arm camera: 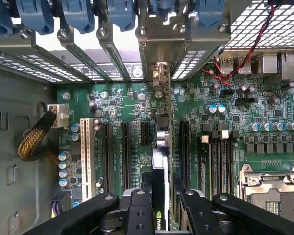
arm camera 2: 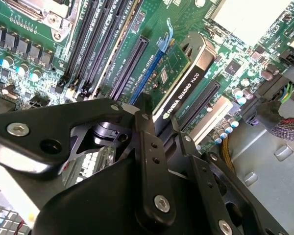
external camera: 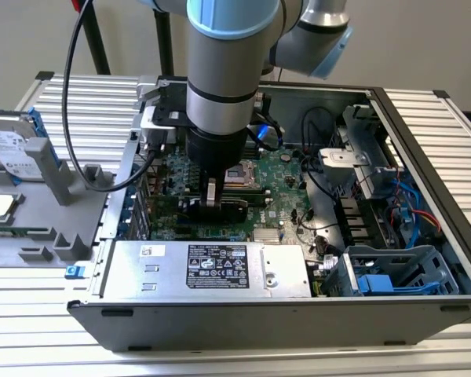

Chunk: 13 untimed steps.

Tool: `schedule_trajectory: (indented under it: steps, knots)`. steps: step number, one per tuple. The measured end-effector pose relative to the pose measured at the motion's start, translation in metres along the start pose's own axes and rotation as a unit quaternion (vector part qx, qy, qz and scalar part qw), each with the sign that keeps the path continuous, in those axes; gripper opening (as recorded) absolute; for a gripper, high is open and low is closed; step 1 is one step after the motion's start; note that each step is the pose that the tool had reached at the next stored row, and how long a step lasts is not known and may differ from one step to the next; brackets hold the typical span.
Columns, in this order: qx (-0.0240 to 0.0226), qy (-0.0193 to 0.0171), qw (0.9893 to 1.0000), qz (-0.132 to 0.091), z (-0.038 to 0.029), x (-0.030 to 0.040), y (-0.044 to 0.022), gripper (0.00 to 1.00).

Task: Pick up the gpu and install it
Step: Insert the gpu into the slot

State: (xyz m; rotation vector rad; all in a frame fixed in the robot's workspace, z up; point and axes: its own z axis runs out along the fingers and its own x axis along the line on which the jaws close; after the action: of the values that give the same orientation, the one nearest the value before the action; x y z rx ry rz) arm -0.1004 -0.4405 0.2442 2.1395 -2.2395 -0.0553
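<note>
The gpu (external camera: 224, 209) stands on edge low over the green motherboard (external camera: 286, 184) inside the open computer case. My gripper (external camera: 212, 196) reaches straight down from above and is shut on the card's upper edge. In the second wrist view the gpu (arm camera 2: 182, 73) shows a green board face and a black cooler, running between the gripper (arm camera 2: 159, 123) fingers (arm camera 2: 146, 128). In the first wrist view the gpu (arm camera: 159, 169) appears edge-on, lined up with an expansion slot, its silver end bracket (arm camera: 159, 73) against the case's rear slot openings. Whether its lower edge is seated in the slot is hidden.
A silver power supply (external camera: 212, 267) fills the case's near side. A drive cage with blue rails (external camera: 392, 271) and loose cables (external camera: 408, 196) sit at the exterior view's right. Outside the case, a hard drive (external camera: 12, 145) and grey fixture (external camera: 59, 188) lie at the left.
</note>
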Motion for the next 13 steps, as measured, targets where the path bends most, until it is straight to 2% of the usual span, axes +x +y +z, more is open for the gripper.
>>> schedule_trajectory:
  steps: [6,13]
  knots:
    - [-0.0001,0.0,1.0,0.0,0.0099,0.0,-0.0004,0.0]
    - [0.0,0.0,1.0,0.0,0.0113,0.0,-0.0005,0.0]
